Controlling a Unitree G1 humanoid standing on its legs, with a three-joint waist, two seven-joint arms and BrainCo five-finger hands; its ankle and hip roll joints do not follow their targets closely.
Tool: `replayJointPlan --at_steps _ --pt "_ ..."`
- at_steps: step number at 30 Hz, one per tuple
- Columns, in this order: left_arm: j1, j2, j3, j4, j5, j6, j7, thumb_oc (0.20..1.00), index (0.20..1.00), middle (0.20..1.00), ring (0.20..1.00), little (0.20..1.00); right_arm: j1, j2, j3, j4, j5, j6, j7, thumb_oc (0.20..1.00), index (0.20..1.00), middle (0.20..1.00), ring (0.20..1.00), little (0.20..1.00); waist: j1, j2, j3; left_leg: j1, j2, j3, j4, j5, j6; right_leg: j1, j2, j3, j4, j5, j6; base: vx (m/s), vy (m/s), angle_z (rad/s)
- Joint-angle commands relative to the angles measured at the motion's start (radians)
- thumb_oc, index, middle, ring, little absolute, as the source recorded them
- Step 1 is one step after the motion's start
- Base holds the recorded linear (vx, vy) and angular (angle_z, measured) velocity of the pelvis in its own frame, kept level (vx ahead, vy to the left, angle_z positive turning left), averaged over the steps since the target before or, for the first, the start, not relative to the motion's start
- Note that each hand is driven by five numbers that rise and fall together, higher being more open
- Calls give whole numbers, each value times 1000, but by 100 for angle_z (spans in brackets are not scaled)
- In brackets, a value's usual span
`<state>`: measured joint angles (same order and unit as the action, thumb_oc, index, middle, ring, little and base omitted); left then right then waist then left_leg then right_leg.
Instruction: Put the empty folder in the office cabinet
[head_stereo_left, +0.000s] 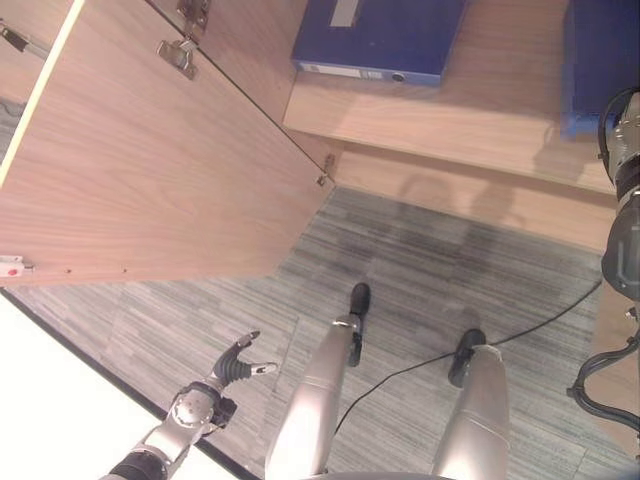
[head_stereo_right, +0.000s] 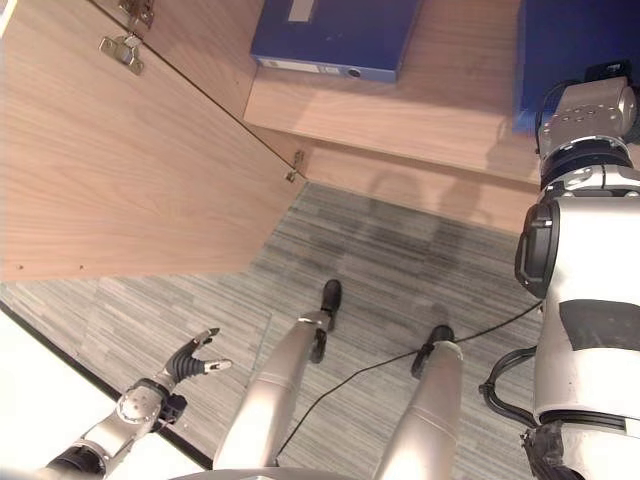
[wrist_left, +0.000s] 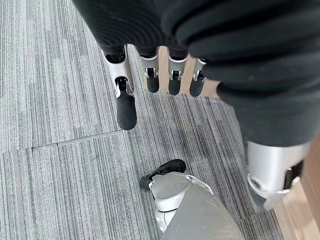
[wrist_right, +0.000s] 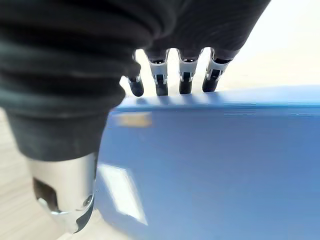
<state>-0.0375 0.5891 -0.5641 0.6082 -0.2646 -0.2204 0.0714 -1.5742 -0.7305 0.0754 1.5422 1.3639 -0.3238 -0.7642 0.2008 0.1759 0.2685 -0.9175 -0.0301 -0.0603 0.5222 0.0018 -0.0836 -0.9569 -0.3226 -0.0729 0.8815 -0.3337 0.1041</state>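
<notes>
Cabinet shelf: light wood-grain board across the upper right of the eye views, front edge running diagonally down to the right.

Cabinet door: same wood grain, swung open, filling the upper left of the left eye view; metal hinges along its upper edge, a smaller fitting at its lower right corner by the cabinet base.

Blue folder: on the shelf at the upper right corner of the right eye view, partly hidden behind the robot's right arm. In the right wrist view it is a broad blue face with a pale label patch, seen from very close.

Second blue folder: lying flat on the shelf at top centre, spine with label and ring hole facing forward, well apart from the first.

Right hand: fingers held straight in a row over the top edge of the blue folder, tips at or just past that edge; thumb below on the near side. Not curled round it; contact cannot be told.

Left hand: lower left of the left eye view, over the floor, fingers relaxed and spread, holding nothing.

Floor: grey striped carpet tiles, seams visible.

White surface: pale slab with a dark edge, bottom left corner.
</notes>
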Motion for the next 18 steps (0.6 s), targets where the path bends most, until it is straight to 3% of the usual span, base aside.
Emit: replayJointPlan --at_steps 1,7,9,13,18 --pt "-36 -5 -5 46 -20 -7 18 1000 1000 1000 1000 1000 -21 -60 19 -65 -7 -42 7 1000 1000 1000 1000 1000 10 17 35 80 12 -46 -14 -166 -7 114 30 -11 -48 -39 19 0 0 0" --pt "-32 -7 -4 52 -14 -8 17 1000 1000 1000 1000 1000 -8 -51 17 -59 -7 -32 11 1000 1000 1000 1000 1000 12 16 36 79 11 -47 -22 -162 -6 117 30 -13 -55 -36 20 0 0 0" --pt "-31 -3 -2 50 -17 -7 13 1000 1000 1000 1000 1000 -11 -55 31 -50 -21 -1 22 1000 1000 1000 1000 1000 15 15 35 82 11 -48 -27 -160 -7 120 30 -15 -58 -37 19 0 0 0" --pt "-22 16 15 45 -26 -10 -16 1000 1000 1000 1000 1000 -69 -82 141 -25 -69 112 113 1000 1000 1000 1000 1000 28 11 33 82 9 -49 -33 -155 -9 122 24 -17 -60 -33 19 -1 -5 1" --pt "-3 27 28 26 -38 -8 -44 1000 1000 1000 1000 1000 -173 -167 281 -51 -138 150 183 1000 1000 1000 1000 1000 41 5 21 80 6 -51 -41 -148 -12 117 14 -19 -56 -27 23 8 -6 4"
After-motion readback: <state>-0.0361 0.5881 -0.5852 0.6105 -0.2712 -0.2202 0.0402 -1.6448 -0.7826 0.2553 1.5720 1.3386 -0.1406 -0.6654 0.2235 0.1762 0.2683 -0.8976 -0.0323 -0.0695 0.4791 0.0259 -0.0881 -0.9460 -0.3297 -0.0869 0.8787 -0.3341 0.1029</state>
